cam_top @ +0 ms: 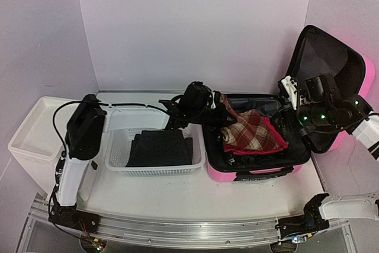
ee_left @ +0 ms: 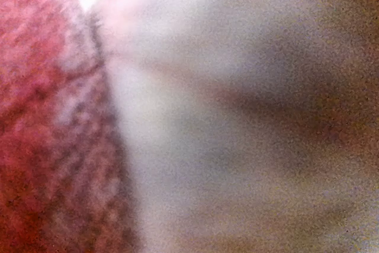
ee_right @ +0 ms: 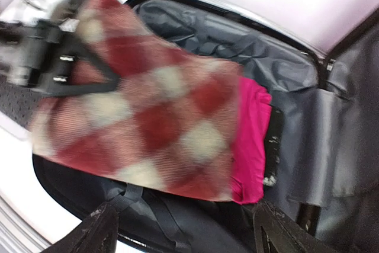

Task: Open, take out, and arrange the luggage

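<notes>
The pink luggage [cam_top: 254, 173] lies open on the table's right side, its lid [cam_top: 331, 87] standing up and black lining [ee_right: 195, 28] showing. A red and cream plaid cloth [cam_top: 251, 131] lies inside over a bright pink garment [ee_right: 251, 140]. My left gripper [cam_top: 220, 106] reaches in from the left and is shut on the plaid cloth's raised left corner. In the left wrist view the plaid cloth [ee_left: 47, 134] fills the frame as a blur and hides the fingers. My right gripper [ee_right: 188, 232] hovers open over the suitcase's right side, holding nothing.
A white mesh basket [cam_top: 118, 167] holding a folded black cloth [cam_top: 159, 147] sits just left of the suitcase. A white drawer unit [cam_top: 32, 137] stands at the far left. Black straps [ee_right: 148, 205] lie across the suitcase floor.
</notes>
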Robot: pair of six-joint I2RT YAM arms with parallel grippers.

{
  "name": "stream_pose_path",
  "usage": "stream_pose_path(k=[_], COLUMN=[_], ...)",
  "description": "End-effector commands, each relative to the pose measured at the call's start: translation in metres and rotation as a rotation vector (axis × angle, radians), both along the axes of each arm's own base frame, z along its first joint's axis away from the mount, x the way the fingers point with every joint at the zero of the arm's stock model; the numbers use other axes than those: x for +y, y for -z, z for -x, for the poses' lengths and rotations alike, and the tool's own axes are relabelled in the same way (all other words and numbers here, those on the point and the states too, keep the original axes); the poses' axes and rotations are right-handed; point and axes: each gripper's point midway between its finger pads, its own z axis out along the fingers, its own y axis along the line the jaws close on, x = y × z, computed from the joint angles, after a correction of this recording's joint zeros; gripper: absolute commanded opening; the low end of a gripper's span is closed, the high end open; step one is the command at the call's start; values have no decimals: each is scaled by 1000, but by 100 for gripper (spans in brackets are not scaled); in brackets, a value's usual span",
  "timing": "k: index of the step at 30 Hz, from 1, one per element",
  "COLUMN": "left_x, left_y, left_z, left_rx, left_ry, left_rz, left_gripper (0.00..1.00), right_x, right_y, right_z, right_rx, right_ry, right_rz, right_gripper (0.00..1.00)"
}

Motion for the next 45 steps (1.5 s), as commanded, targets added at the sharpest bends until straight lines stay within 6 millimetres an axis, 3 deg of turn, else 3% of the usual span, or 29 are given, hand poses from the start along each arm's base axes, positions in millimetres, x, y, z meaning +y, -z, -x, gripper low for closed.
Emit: stream_pose_path(k=[1,5,7,12,17,22,33,45], left_x=[31,57,80,147,199,236,278,306], left_y=[-97,-82,-75,-27,-2,13,43,74], left_z=[24,39,40,30,30,22,13,9], left_rx=[-215,-174,-174,-90,-58,-71,-35,-32], left_ry=[59,127,133,147,149,92,11,-28], left_rz=[80,41,22,-82,-188,-273,-356,-481], left_gripper=[0,0,0,0,0,0,0,0], right_x=[-15,-9,-5,1,1,5,9,13], right_y=[-22,-17,-15,-14,-15,-13,-15,-7], right_z=[4,4,4,4,4,3,4,4], right_rx=[-25,10,28,46,47,63,77,105], right_ry=[94,81,70,53,52,45,32,25], right_rz=[-20,-35,-47,-63,-63,-76,-95,-93], right_gripper=[80,78,77,75,74,72,70,69])
